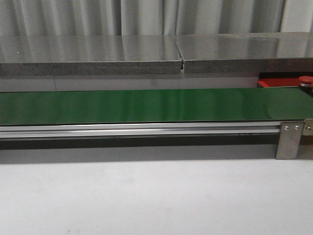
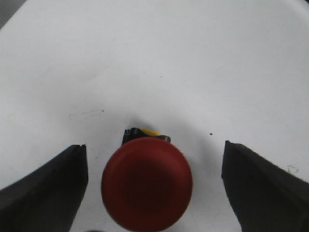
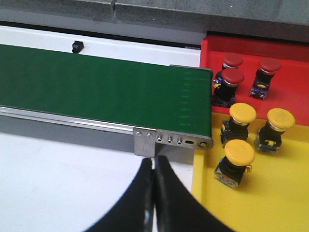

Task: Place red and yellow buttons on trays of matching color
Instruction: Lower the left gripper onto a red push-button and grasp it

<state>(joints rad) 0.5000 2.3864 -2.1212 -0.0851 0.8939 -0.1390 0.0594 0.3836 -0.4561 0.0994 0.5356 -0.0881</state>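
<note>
Left wrist view: we see one red button (image 2: pixel 147 184), a smooth matte domed cap over a dark base with a sliver of yellow at its far edge. It stands on the white table (image 2: pixel 159 63), between the left gripper's (image 2: pixel 153 186) two dark fingers (image 2: pixel 46 186); these are spread wide, clear gaps either side, touching nothing.

Right wrist view: right gripper (image 3: pixel 153 195) fingers pressed together, nothing between them, over white table near the conveyor's metal end bracket (image 3: pixel 174 142). At 3 o'clock from the green belt (image 3: pixel 96 84) end lie the red tray (image 3: pixel 251 50) with three red buttons (image 3: pixel 232 77) and the yellow tray (image 3: pixel 270 203) with three yellow buttons (image 3: pixel 239 152), all upright and loosely grouped. Both trays abut the belt end.

No readable writing anywhere.

Front view: belt (image 1: pixel 142 105) spans the frame; red tray corner (image 1: pixel 281 82) and one red cap (image 1: pixel 305 80) at 3 o'clock. Broad white table in front.
</note>
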